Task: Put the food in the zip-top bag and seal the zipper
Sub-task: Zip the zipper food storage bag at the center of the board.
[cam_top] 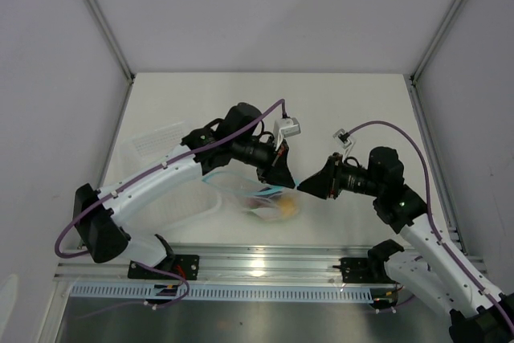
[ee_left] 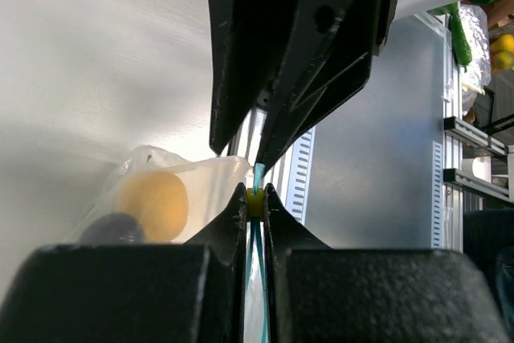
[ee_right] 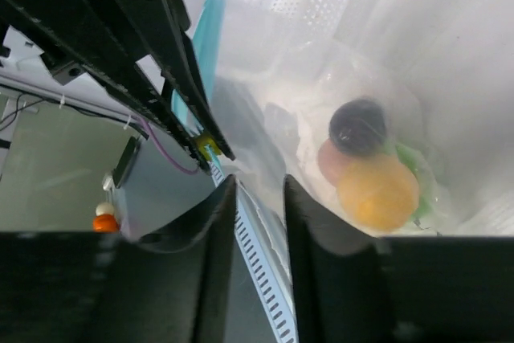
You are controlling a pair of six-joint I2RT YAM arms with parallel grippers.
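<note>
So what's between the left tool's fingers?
The zipper, a teal strip, is pinched in the left tool; the left wrist view shows it.

You're in a lab robot cell: white panels [cam_top: 265, 6] around the table [cam_top: 337, 110], aluminium extrusion rail [cam_top: 273, 261] and slotted cable duct [cam_top: 241, 291] along its near edge.

The crinkly clear plastic zip-top bag [ee_right: 273, 78] is thin glossy film, hazy where wrinkled; its light blue zipper strip [ee_right: 207, 38] looks smoother. Inside, the round yellow toy piece [ee_right: 377, 190] is matt, the dark purple toy piece [ee_right: 357, 128] shinier. The left pincer [ee_left: 254, 198] is grainy matt black plastic. The white bench [cam_top: 337, 110] is matt, its metal front rail [cam_top: 265, 263] brushed and reflective.
</note>
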